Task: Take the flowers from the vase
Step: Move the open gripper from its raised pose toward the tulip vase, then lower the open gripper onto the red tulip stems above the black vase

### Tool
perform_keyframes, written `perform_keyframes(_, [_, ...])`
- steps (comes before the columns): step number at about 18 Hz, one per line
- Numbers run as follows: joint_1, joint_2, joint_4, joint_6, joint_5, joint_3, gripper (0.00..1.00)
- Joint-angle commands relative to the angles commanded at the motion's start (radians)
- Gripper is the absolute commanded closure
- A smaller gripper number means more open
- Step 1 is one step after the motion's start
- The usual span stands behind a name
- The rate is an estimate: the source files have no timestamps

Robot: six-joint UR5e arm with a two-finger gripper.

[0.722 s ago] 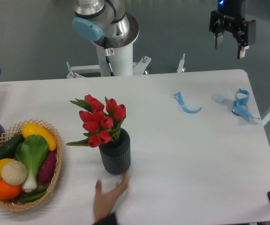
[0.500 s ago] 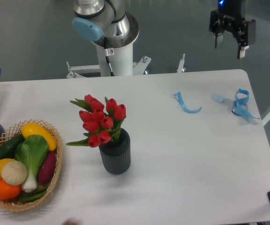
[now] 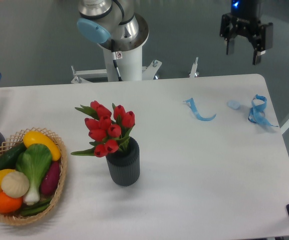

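Flowers (image 3: pixel 106 130): upright in vase (image 3: pixel 123 166), centre-left of frame. Gripper (image 3: pixel 243 51): upper right, fingers spread apart, holding nothing.

No readable text anywhere: no labels, brands, nos. or signs on anything in view. The small mark on the arm's white base column (image 3: pixel 118 55), behind the bench's back edge, is too small and blurred to make out.

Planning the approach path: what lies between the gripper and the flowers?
In the fixed camera view, only bare white table lies between the gripper and the flowers; the blue ribbon sits just below that line.
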Motion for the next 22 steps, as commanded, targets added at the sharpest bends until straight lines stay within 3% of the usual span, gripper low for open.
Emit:
perform_keyframes(4, [-0.077, -0.005, 0.009, -0.239, -0.006, -0.011, 0.00])
perform_keyframes(7, [-0.129, -0.015, 0.018, -0.313, -0.031, -0.031, 0.00])
perform_keyframes(11, [-0.161, -0.025, 0.095, -0.313, -0.100, -0.126, 0.00])
perform_keyframes(14, [-0.207, -0.057, 0.138, -0.307, -0.104, -0.135, 0.00])
perform_keyframes(17, [-0.265, -0.101, 0.219, -0.313, -0.130, -0.140, 0.00])
perform_keyframes(22, [-0.310, -0.136, 0.230, -0.234, -0.228, -0.152, 0.00])
